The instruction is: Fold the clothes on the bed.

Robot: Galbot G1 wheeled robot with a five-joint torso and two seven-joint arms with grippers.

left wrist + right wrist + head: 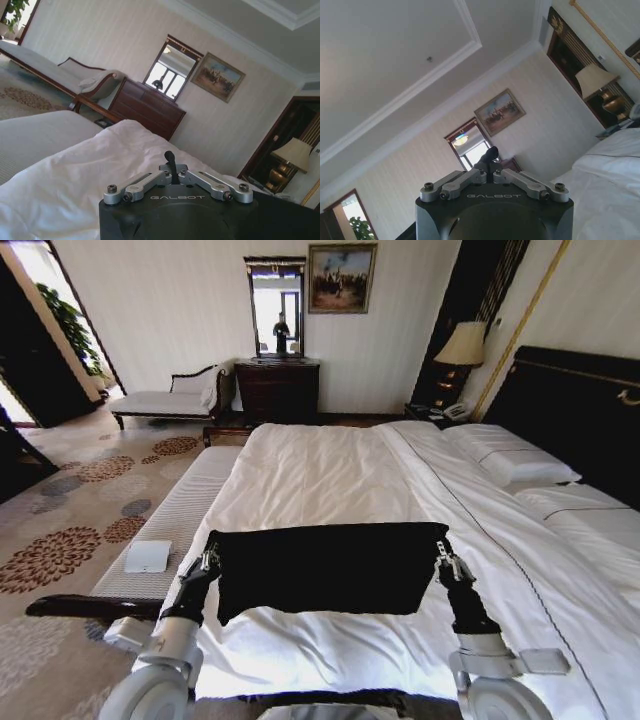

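The T-shirt [325,565] hung stretched flat and wide in the air over the near end of the bed [330,470], its top edge level and its lower edge drooping toward the white duvet [310,480]. No lettering showed on the side facing the head camera. The left gripper [209,562] was clamped on the shirt's upper left corner, and the right gripper [446,562] was clamped on the upper right corner, so the cloth spanned the gap between the two arms. Both arms rose from the near edge of the bed, at about the same height.

In the left wrist view, the left gripper [170,161] had its fingers drawn together on a pinch of black cloth, with the duvet beyond it. In the right wrist view, the right gripper [488,158] likewise held a dark tuft between closed fingers, tilted up toward the ceiling.

Left of the bed stood a pale bench [175,520], right alongside the mattress, with a small white pad [148,557] lying on it. Pillows [510,455] lay at the bed's right side against the dark headboard [580,410]. Beyond the bed's far end stood a dresser [277,390] with a mirror [276,310] on it.
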